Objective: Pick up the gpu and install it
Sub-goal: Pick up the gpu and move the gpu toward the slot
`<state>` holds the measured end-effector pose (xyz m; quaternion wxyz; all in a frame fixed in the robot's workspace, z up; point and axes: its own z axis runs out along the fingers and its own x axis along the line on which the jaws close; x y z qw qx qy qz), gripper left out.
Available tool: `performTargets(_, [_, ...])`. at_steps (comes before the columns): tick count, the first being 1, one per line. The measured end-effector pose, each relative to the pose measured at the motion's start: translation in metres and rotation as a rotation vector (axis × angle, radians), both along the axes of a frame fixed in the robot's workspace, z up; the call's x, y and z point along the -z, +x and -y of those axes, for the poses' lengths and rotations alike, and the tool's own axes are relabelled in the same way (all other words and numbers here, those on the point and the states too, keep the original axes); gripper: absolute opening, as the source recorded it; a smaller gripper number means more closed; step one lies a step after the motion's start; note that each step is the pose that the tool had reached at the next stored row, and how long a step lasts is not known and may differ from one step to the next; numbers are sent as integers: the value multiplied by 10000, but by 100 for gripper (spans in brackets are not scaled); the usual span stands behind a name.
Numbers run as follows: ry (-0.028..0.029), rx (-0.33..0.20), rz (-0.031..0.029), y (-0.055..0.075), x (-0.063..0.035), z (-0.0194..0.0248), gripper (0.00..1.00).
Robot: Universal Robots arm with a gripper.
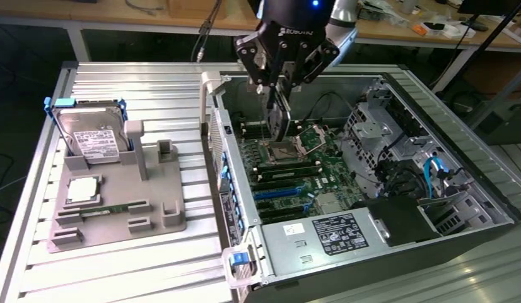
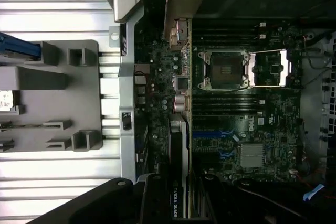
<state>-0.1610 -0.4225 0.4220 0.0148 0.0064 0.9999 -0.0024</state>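
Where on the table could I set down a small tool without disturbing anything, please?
The ribbed table is bare on the near side of the gray fixture and beyond the hard drive. The strip between fixture and computer case is narrow. Inside the case is crowded: the gripper holds the gpu there.

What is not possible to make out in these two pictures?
- Exterior view: the gpu hides the motherboard spot under its lower edge, so contact is unclear.
- Wrist view: the fingers holding the gpu are cut off by the picture's edge.
- Exterior view: the hard drive label's print is too small.
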Motion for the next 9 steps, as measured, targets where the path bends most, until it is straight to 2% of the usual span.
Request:
performTargets(4, [1, 1, 0, 203, 2, 0, 27])
performTargets(7, [0, -1, 0, 460, 5, 0, 27])
performTargets(9, [0, 1, 0, 562, 6, 0, 27])
